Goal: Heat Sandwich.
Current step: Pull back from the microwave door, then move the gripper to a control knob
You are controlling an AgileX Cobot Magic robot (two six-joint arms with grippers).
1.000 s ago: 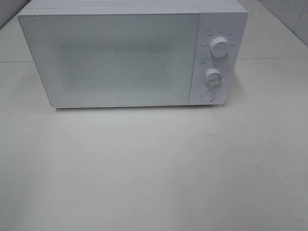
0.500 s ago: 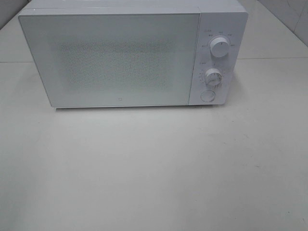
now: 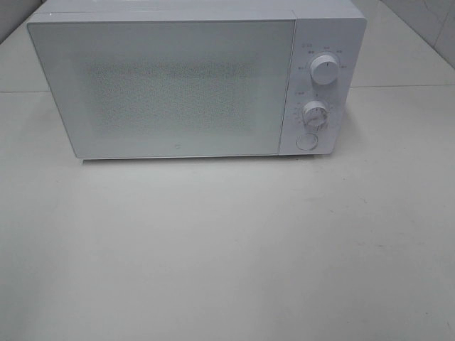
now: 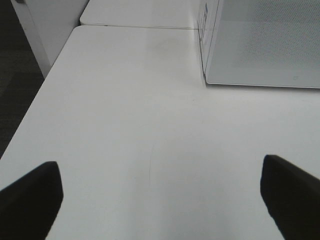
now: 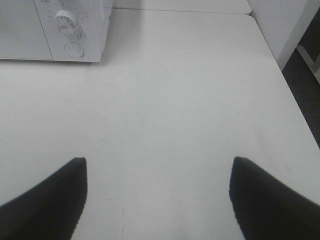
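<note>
I am guessing nothing is done yet. The microwave (image 3: pixel 163 85) is sitting shut on the worktop (image 3: pixel 227 249). I am not seeing the sandwich in any view. My left hand (image 4: pixel 160 170) and right hand (image 5: pixel 159 165) are both hanging spread wide, holding nothing.

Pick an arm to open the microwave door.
Right, likely: the round button sits on the microwave's right panel, ahead of the open, empty right hand. The left hand faces the door's opposite edge.
</note>
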